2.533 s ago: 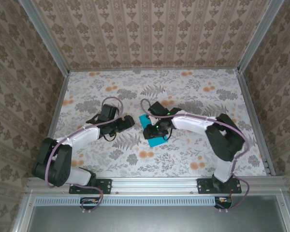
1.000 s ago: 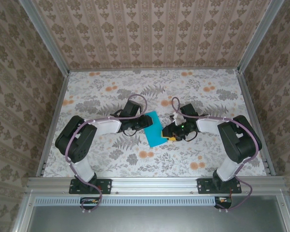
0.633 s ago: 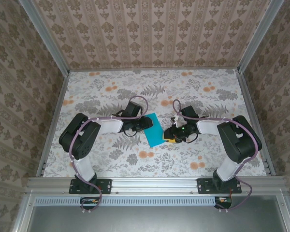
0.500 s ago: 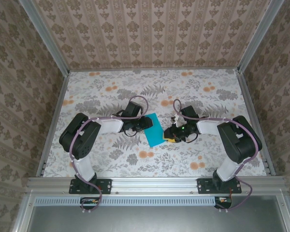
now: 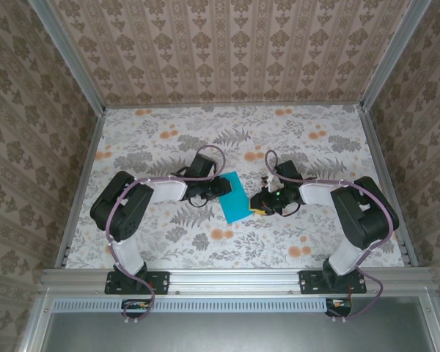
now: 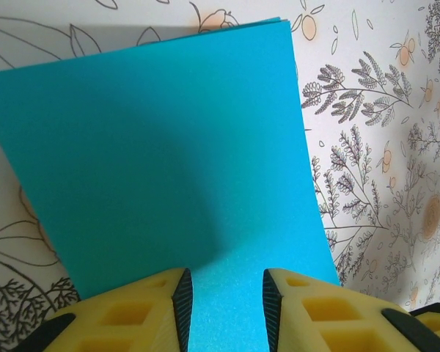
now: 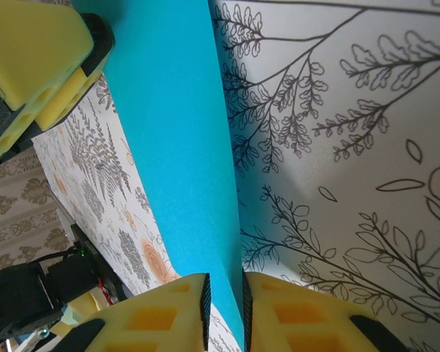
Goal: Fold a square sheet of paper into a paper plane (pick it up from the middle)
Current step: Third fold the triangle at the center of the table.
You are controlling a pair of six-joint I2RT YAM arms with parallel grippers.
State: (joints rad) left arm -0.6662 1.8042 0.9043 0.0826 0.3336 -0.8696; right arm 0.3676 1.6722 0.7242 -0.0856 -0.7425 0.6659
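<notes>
The square sheet of paper (image 5: 233, 198) is teal-blue and lies near the middle of the table between both arms. My left gripper (image 5: 218, 188) rests low over the sheet's left edge. In the left wrist view the sheet (image 6: 154, 147) shows between the jaws of my left gripper (image 6: 227, 308), which stand apart. My right gripper (image 5: 254, 207) is at the sheet's right edge. In the right wrist view the sheet's (image 7: 176, 132) edge runs into the narrow gap of my right gripper (image 7: 224, 312). A yellow left finger (image 7: 37, 51) shows at the sheet's far side.
The floral tabletop (image 5: 308, 147) is ringed by patterned walls and metal rails (image 5: 381, 169). Both arms bend inward across the table's middle, with cables looping above their wrists. Open floral surface lies behind and to both sides.
Over the last second the right jaws have narrowed around the sheet's edge and the left jaws have narrowed slightly. Before that, the left arm swung in to the sheet and the right gripper moved off it to its right edge.
</notes>
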